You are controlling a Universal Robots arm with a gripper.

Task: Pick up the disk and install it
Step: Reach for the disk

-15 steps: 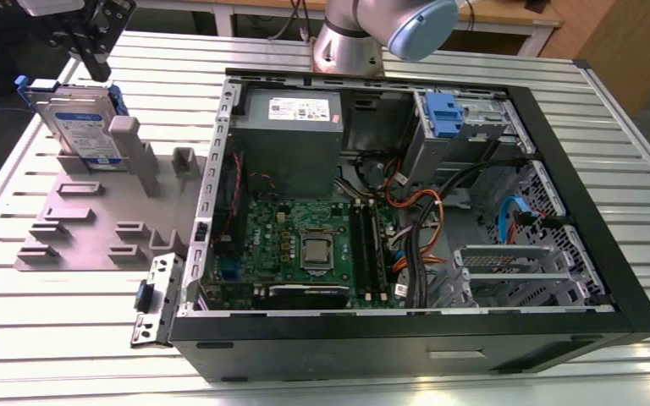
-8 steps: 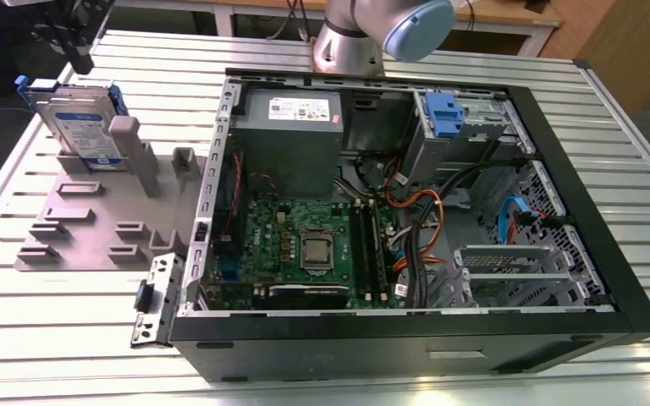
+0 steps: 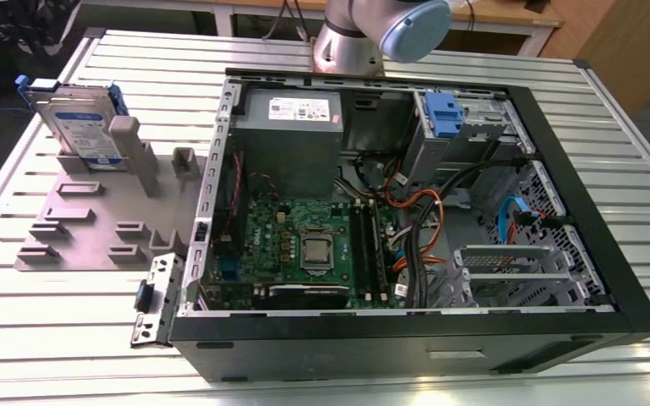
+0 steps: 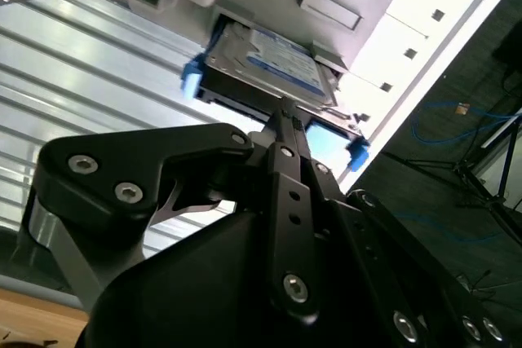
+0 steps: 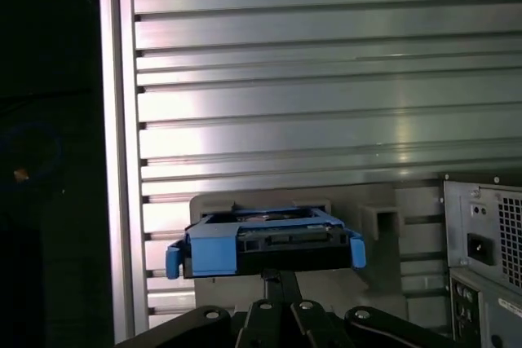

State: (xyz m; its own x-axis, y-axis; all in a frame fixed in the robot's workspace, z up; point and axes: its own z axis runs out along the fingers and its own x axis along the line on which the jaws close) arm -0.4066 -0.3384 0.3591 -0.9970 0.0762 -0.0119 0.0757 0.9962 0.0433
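The disk [image 3: 77, 127] stands upright on its edge in a slot of a grey holder [image 3: 88, 222] at the exterior view's left. It is a silver drive with a white-and-blue label and a blue carrier frame. In the second wrist view my gripper [image 4: 285, 109] points at the disk [image 4: 269, 63], with its black fingers pressed together and nothing between them. The first wrist view shows my gripper [image 5: 276, 277] just in front of the disk's [image 5: 265, 250] blue end, apart from it.
An open black computer case [image 3: 415, 342] lies on the slatted metal table [image 3: 596, 144] at the exterior view's right. Inside are a motherboard [image 3: 302, 245], a grey power supply [image 3: 291, 127], cables and a drive bay with a blue bracket [image 3: 443, 114]. The arm's base [image 3: 359, 34] stands behind the case.
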